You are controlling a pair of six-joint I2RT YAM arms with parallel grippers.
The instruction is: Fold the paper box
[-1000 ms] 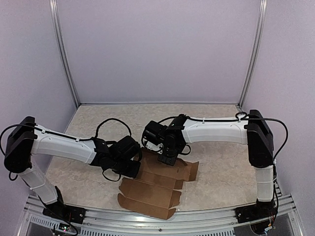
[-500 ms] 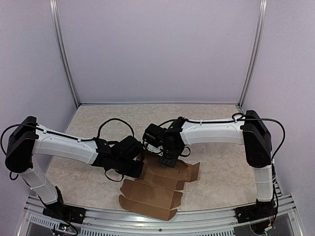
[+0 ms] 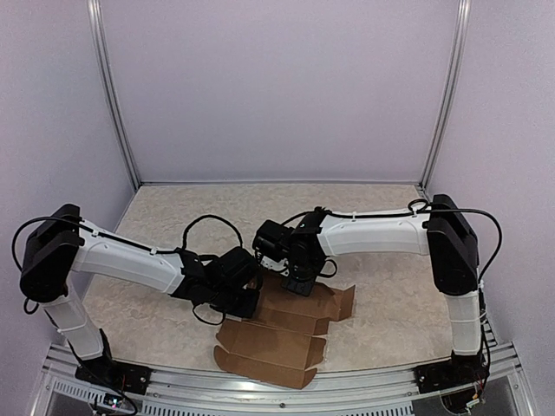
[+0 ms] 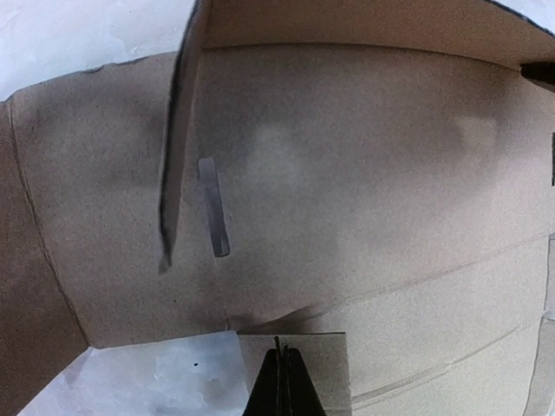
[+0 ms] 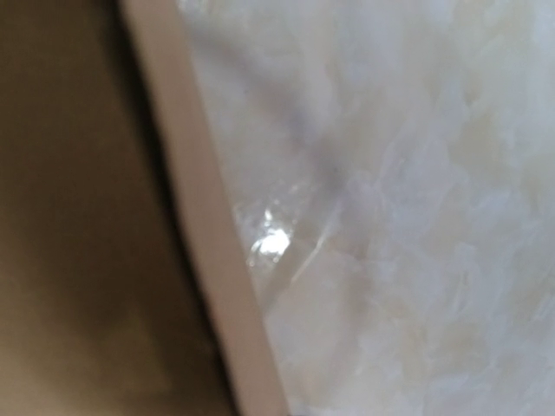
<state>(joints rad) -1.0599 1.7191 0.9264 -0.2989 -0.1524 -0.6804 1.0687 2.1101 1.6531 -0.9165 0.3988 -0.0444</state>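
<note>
The paper box [image 3: 279, 336] is a brown die-cut cardboard sheet lying mostly flat near the table's front edge. My left gripper [image 3: 252, 300] is at its left side. In the left wrist view the shut tips [image 4: 280, 352] rest over a small tab [image 4: 316, 368] of the paper box [image 4: 364, 173], and a flap [image 4: 179, 130] stands up edge-on beside a narrow slot [image 4: 214, 206]. My right gripper [image 3: 297, 284] points down at the sheet's back edge. Its fingers do not show in the right wrist view, only a blurred cardboard edge [image 5: 204, 225].
The marbled tabletop [image 3: 381, 234] stretches behind and right of the sheet. A metal rail [image 3: 364, 381] runs along the near edge. Lilac walls and two upright posts [image 3: 117, 104] close in the back and sides.
The left arm has reached further right, onto the sheet's left side. The cardboard has slid slightly right. The right arm has hardly moved.
</note>
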